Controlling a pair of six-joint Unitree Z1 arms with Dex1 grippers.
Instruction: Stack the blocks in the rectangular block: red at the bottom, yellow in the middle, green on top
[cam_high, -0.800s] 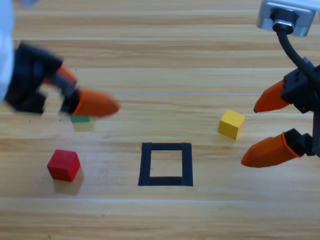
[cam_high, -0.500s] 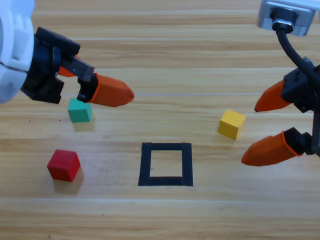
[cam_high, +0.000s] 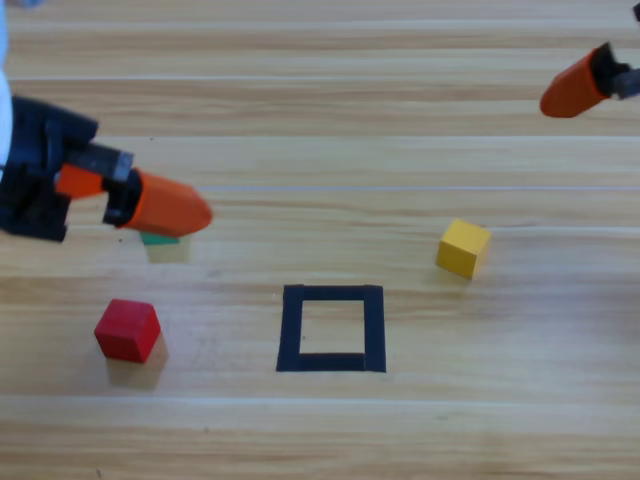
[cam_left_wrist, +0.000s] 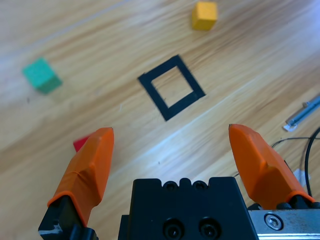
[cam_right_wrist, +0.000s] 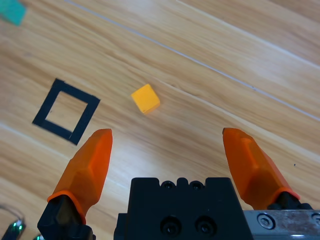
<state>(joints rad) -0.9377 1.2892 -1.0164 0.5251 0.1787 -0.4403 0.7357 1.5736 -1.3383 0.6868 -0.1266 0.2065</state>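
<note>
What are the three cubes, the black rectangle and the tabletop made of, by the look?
Red cube, yellow cube, green cube: matte, no glare, uniform colour; likely foam or painted wood, cannot tell which.
Black rectangle: flat strips, apparently tape.
Tabletop: wood-grain planks with a slight sheen; real wood or laminate.

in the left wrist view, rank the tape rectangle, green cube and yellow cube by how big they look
1. tape rectangle, clearly largest
2. green cube
3. yellow cube, slightly smaller, though it seems farther from the camera, so true sizes may match
</note>
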